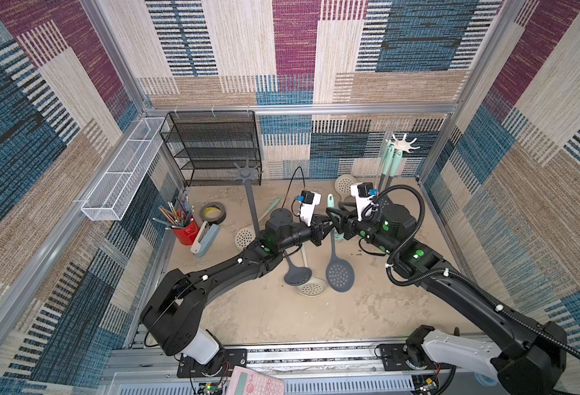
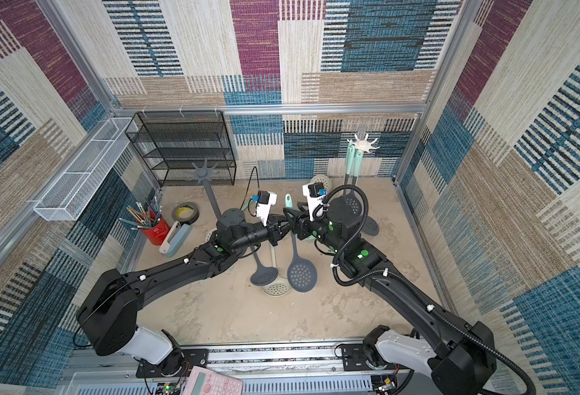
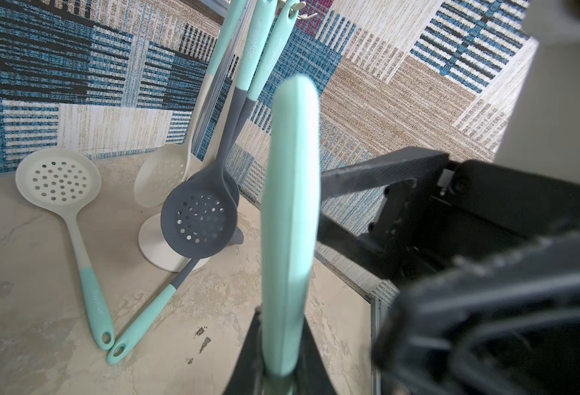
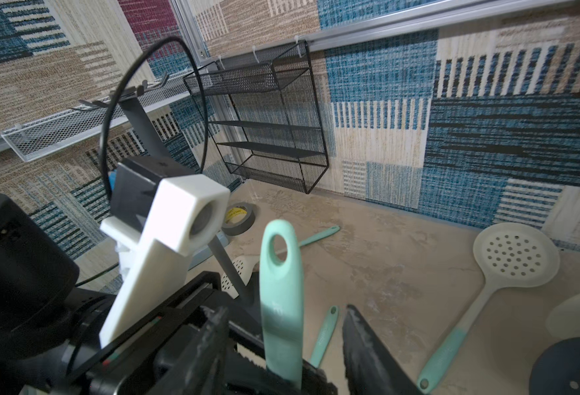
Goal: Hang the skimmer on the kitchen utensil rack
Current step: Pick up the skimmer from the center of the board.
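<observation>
The skimmer has a grey perforated head (image 1: 339, 273) (image 2: 301, 273) and a mint handle (image 1: 330, 200) (image 3: 290, 205) (image 4: 280, 273). It stands upright, head down near the table. My left gripper (image 1: 326, 229) (image 2: 283, 226) (image 3: 283, 318) is shut on the handle low down. My right gripper (image 1: 335, 222) (image 2: 293, 220) (image 4: 286, 309) faces it, open, with a finger on either side of the handle and a gap on each. The white utensil rack (image 1: 402, 143) (image 2: 363, 143) stands at the back right, with skimmers (image 3: 199, 219) hanging on it. A grey rack (image 1: 246, 171) stands at back centre.
More skimmers lie on the table (image 1: 244, 237) (image 1: 297, 273) (image 1: 311, 287) (image 4: 514, 254). A red pencil cup (image 1: 185, 232), tape roll (image 1: 213, 212) and stapler (image 1: 206, 239) sit left. A black mesh shelf (image 1: 213, 147) and white wire basket (image 1: 124, 171) hang on the walls.
</observation>
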Robot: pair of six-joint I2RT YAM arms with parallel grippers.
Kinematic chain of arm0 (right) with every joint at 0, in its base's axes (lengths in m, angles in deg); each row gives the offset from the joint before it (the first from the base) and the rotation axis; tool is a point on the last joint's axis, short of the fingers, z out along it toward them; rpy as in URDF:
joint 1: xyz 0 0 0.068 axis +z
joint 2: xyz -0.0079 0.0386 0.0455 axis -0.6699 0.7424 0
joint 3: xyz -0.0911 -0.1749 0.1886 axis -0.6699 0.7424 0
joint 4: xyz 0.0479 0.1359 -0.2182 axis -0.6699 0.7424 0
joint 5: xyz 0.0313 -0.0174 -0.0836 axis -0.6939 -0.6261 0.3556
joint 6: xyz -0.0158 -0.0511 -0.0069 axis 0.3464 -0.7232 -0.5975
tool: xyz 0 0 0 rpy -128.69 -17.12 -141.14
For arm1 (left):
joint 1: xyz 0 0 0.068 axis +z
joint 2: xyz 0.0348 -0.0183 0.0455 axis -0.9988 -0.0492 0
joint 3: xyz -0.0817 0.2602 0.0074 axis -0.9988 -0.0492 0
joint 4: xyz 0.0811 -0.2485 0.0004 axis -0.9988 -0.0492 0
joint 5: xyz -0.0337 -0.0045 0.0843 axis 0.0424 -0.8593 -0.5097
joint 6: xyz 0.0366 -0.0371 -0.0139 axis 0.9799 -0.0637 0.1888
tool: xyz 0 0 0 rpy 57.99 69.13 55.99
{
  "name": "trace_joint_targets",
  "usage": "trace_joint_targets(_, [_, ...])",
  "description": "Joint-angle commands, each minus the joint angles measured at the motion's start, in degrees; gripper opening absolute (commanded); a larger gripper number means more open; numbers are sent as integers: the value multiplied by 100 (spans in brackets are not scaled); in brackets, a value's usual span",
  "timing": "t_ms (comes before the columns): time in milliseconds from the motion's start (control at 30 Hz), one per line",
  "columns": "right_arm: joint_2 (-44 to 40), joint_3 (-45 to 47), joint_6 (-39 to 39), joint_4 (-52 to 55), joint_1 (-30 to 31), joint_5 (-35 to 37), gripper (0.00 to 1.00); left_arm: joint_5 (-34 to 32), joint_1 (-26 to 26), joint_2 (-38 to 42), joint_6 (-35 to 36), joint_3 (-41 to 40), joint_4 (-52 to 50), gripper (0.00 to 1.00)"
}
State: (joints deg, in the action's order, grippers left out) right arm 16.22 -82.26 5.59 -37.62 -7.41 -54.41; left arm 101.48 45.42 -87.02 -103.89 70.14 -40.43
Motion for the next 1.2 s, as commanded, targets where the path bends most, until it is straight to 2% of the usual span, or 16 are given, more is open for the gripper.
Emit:
trace_joint_targets(0, [-243,161,-131,46,-3,500,56,16,35,-28,-44,125,-78,0])
trace_joint_targets(233, [-846,708,-40,216,-46,783,56,59,193,-111,-381,187,12,0])
trace_joint_targets(467, [-908,1363,-82,-166,-46,387,55,159,254,-208,-692,276,421,0])
trace_joint_targets(667, [-606,1529,-198,-684,-46,-136,54,218,260,-235,-898,354,590,0])
trace_joint_targets(1000, [21,1350,-226,-1029,-46,-359,50,115,265,-254,-1145,335,721,0])
trace_joint_targets(1167, [279,1228,-224,-1048,-46,-315,43,29,267,-245,-1234,320,660,0])
